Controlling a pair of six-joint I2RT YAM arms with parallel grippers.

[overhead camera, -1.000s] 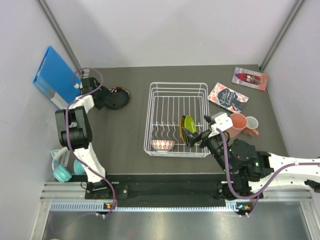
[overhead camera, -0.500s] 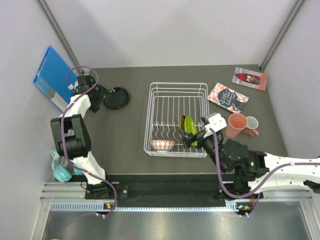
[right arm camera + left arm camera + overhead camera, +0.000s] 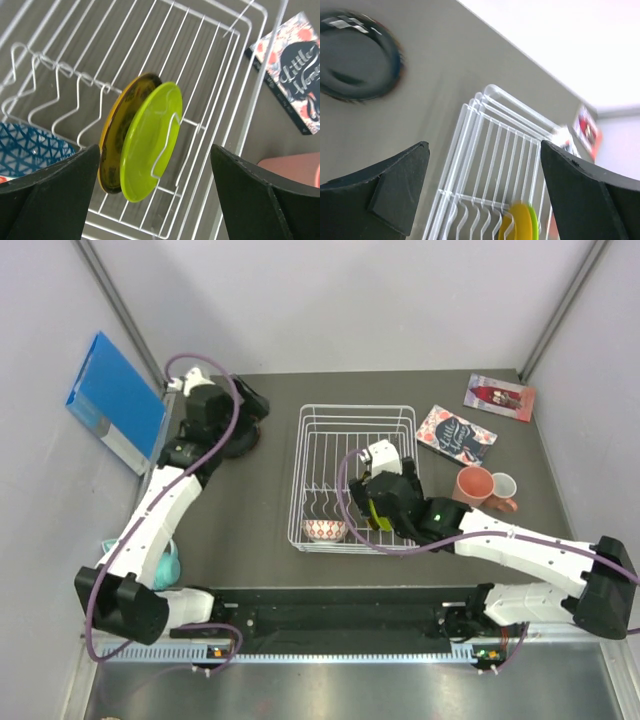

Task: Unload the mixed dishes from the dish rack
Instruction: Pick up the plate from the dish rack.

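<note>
Unloading is partly done. The black plate (image 3: 357,57), pink cup (image 3: 474,486) and white mug (image 3: 504,486) sit on the desk (image 3: 250,510). The amber plate (image 3: 112,145), green plate (image 3: 150,140) and bowl (image 3: 326,530) are in the rack (image 3: 357,408), yet to be unloaded. The left fingers (image 3: 380,200) and right fingers (image 3: 45,200) are spread and empty.

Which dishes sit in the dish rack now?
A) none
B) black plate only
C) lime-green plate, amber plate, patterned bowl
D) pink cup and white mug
C: the lime-green plate and amber plate stand together in the dish rack, with the patterned bowl in its corner.
</note>
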